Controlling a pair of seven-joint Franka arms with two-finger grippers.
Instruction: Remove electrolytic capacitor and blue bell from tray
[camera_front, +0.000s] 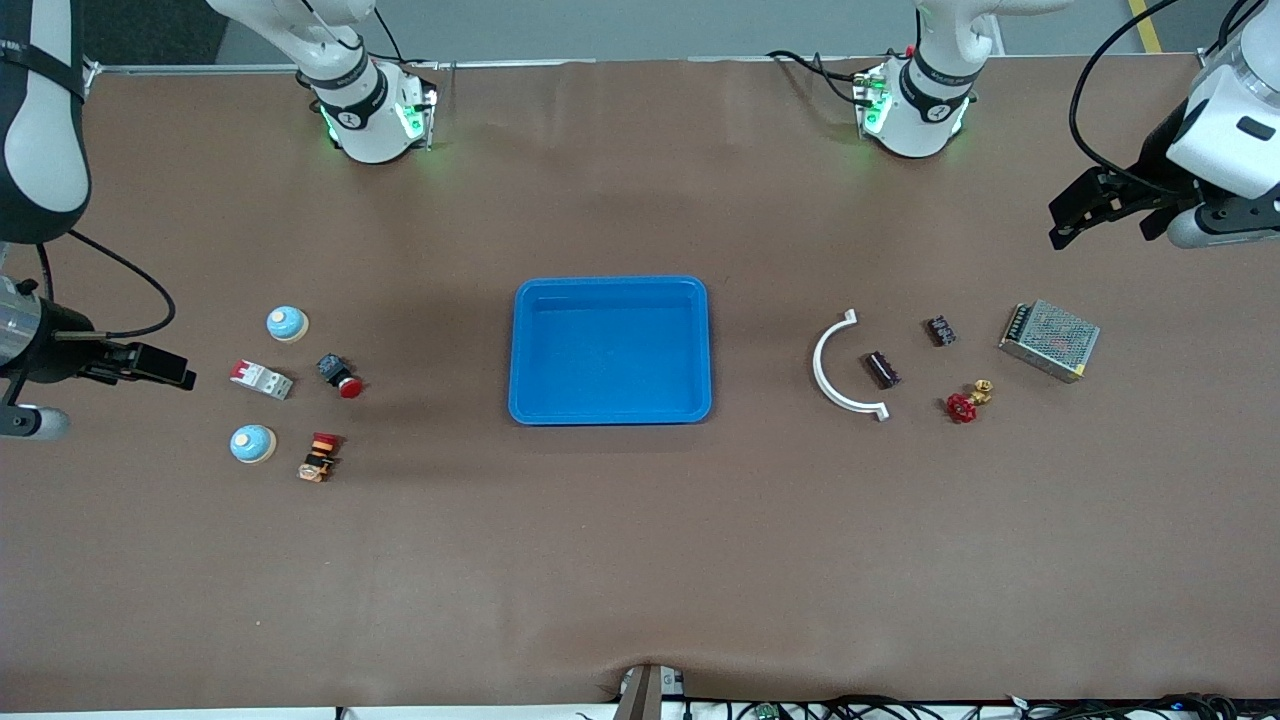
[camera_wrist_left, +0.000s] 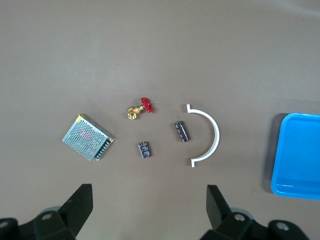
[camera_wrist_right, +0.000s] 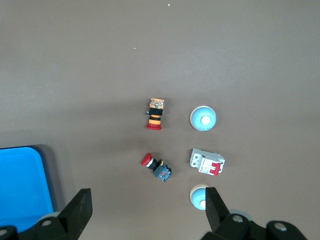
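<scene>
While both arms wait at the worktop's (camera_front: 640, 560) ends, left tool (camera_front: 1075, 215) and right tool (camera_front: 165, 368) stand spread apart (nothing held), capacitor (camera_front: 881, 369) beside the blue tray (camera_front: 610, 412).

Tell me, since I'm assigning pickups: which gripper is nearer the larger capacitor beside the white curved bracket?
Left. The left gripper is up at that end of the table, past the capacitor. The right gripper is at the other end, with the blue tray between.

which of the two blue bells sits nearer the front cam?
The bell beside the striped button; the other bell lies farther from the camera, past the breaker.
</scene>
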